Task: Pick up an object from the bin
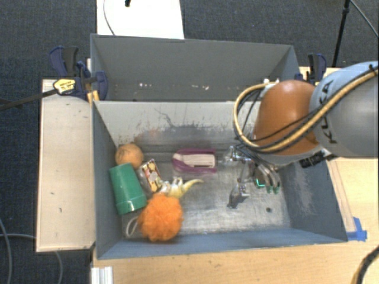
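Claw [239, 195] is hanging over a bare patch of the grey bin [195, 70] floor, right of centre; can't tell whether it's sitting apart or together. The 2 nearest things are lying to its left: a purple-and-white block [194, 160] near the back wall and a small yellow-white toy [181, 187] just in front of it. Further left, a heap is sitting along the left wall: green cylinder [126, 188], small orange ball [129, 155], fuzzy orange ball [161, 218], printed packet [150, 175].
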Controlling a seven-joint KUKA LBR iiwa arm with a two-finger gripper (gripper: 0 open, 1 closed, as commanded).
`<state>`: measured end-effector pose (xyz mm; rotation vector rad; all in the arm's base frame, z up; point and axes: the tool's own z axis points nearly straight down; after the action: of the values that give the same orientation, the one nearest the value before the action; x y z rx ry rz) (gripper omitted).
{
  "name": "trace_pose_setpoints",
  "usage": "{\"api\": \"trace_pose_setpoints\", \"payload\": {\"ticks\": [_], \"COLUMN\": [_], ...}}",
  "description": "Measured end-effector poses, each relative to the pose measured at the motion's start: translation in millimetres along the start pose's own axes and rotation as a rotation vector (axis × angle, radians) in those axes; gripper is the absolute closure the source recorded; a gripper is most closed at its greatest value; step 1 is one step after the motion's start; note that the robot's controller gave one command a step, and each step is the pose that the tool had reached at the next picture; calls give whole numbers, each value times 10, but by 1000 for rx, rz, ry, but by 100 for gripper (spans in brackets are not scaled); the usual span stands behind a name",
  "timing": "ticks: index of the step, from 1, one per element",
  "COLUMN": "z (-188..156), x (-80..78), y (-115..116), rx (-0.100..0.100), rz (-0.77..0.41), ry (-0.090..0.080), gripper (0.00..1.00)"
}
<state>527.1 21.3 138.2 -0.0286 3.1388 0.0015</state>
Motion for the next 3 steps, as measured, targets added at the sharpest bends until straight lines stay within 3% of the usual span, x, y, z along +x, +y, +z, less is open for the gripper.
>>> {"api": "trace_pose_setpoints", "payload": {"ticks": [1,2,3], "z": [242,498,498], "x": [-288,-395,-395], "y": [144,526,526], "rx": [1,-1,-1], "rz": [22,7,7], "ry": [-7,-71,-71], "gripper": [0,100,100]}}
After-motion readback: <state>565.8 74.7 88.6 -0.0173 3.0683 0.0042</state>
